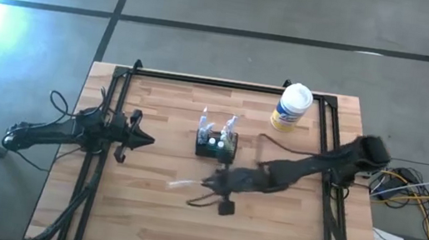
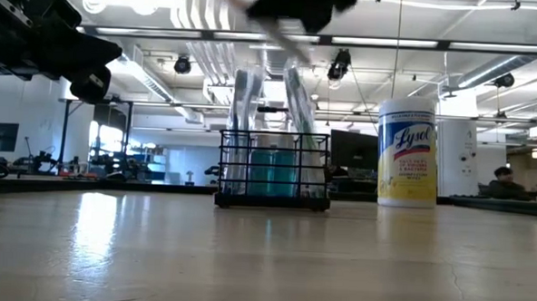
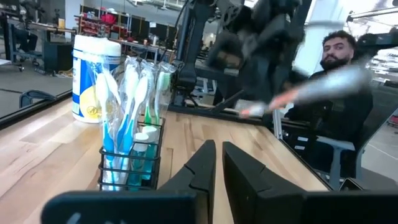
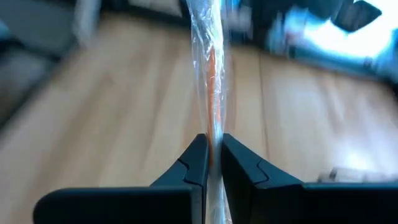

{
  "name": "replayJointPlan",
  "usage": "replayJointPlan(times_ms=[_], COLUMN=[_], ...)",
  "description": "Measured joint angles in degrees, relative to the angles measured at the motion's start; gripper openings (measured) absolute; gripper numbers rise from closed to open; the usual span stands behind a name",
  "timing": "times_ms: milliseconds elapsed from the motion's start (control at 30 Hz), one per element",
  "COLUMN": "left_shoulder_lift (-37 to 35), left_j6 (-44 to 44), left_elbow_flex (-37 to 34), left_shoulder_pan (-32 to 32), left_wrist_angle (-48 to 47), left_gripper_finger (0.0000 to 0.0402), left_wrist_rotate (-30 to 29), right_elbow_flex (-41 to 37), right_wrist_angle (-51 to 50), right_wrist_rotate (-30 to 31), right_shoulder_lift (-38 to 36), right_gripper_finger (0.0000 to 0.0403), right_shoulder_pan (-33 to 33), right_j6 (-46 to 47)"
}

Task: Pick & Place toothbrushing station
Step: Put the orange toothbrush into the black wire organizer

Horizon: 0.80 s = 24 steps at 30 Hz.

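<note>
The toothbrushing station (image 1: pixel 217 144) is a small black wire-mesh caddy standing on the table's middle. It holds several wrapped toothbrushes and blue-green bottles, and also shows in the low view (image 2: pixel 274 173) and the left wrist view (image 3: pixel 130 158). My right gripper (image 1: pixel 218 185) is just on the near side of the caddy, raised above the table. It is shut on a clear-wrapped toothbrush (image 4: pixel 211 74) with an orange handle. My left gripper (image 1: pixel 143 138) hovers left of the caddy, shut and empty (image 3: pixel 217 165). My right gripper pinches the wrapped toothbrush (image 4: pixel 212 138) between its two fingers. The fingers come from the table's right, slanting down. The toothbrush runs on ahead of the fingertips toward the table's left (image 1: pixel 180 185), along the fingers. It is lifted clear of the table (image 2: pixel 278 28).
A white-and-yellow cylindrical wipes tub (image 1: pixel 291 107) with a white lid stands at the far right of the table, also in the low view (image 2: pixel 407 152). A black frame (image 1: pixel 228 83) runs along the table's edges. A person (image 3: pixel 339 53) sits beyond the table's right side.
</note>
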Motion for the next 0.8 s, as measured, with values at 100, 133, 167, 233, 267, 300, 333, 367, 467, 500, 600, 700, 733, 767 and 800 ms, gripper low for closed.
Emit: replayJointPlan(times_ms=[100, 133, 167, 233, 267, 300, 333, 367, 467, 500, 600, 700, 733, 767, 800], left_shoulder_lift=[0.00, 0.00, 0.00, 0.00, 0.00, 0.00, 0.00, 0.00, 0.00, 0.00, 0.00, 0.00, 0.02, 0.04, 0.05], left_j6=[0.00, 0.08, 0.26, 0.35, 0.40, 0.53, 0.82, 1.06, 1.37, 1.38, 1.58, 3.41, 4.18, 5.16, 6.16], left_elbow_flex=[-0.02, -0.04, -0.04, -0.05, -0.07, -0.07, -0.09, -0.09, -0.09, -0.09, -0.11, -0.24, -0.24, -0.24, -0.24], left_shoulder_pan=[0.00, 0.00, 0.00, 0.00, 0.02, 0.02, 0.04, 0.04, 0.04, 0.04, 0.04, 0.00, 0.00, 0.00, 0.00], left_wrist_angle=[-0.01, 0.01, 0.03, 0.05, 0.03, 0.05, 0.03, 0.03, 0.04, 0.05, 0.15, 1.02, 1.37, 2.30, 4.00], left_gripper_finger=[0.0035, 0.0036, 0.0037, 0.0037, 0.0037, 0.0035, 0.0034, 0.0033, 0.0030, 0.0030, 0.0031, 0.0032, 0.0031, 0.0029, 0.0027], left_wrist_rotate=[-0.02, 0.00, -0.05, -0.37, -0.74, -0.86, -1.09, -1.35, -3.07, -3.48, -3.61, -3.52, -3.46, -3.52, -4.50], right_elbow_flex=[-7.87, -11.00, -14.17, -20.16, -22.95, -25.76, -28.43, -31.02, -37.32, -38.98, -43.29, -46.22, -47.04, -47.92, -48.83], right_wrist_angle=[10.53, 14.63, 18.47, 25.95, 29.57, 33.58, 37.99, 42.92, 56.43, 59.82, 65.16, 70.14, 71.82, 73.30, 74.67], right_wrist_rotate=[-0.03, -0.04, 0.00, 0.22, 0.22, 0.20, 0.18, 0.16, 0.24, 0.24, 0.43, 2.89, 3.02, 3.03, 3.02], right_shoulder_lift=[-6.30, -8.15, -9.85, -13.30, -14.84, -15.97, -16.65, -16.90, -16.60, -16.42, -16.29, -16.26, -16.27, -16.27, -16.27], right_gripper_finger=[0.0023, 0.0023, 0.0023, 0.0023, 0.0023, 0.0023, 0.0023, 0.0023, 0.0023, 0.0023, 0.0023, 0.0023, 0.0023, 0.0023, 0.0023], right_shoulder_pan=[0.80, 0.81, 0.76, 0.45, 0.15, -0.16, -0.49, -0.73, -1.08, -1.10, -1.34, -1.44, -1.44, -1.45, -1.44], right_j6=[-1.47, -1.78, -1.98, -2.07, -2.04, -1.98, -1.91, -1.93, -3.93, -4.49, -4.49, -4.59, -4.84, -4.96, -5.25])
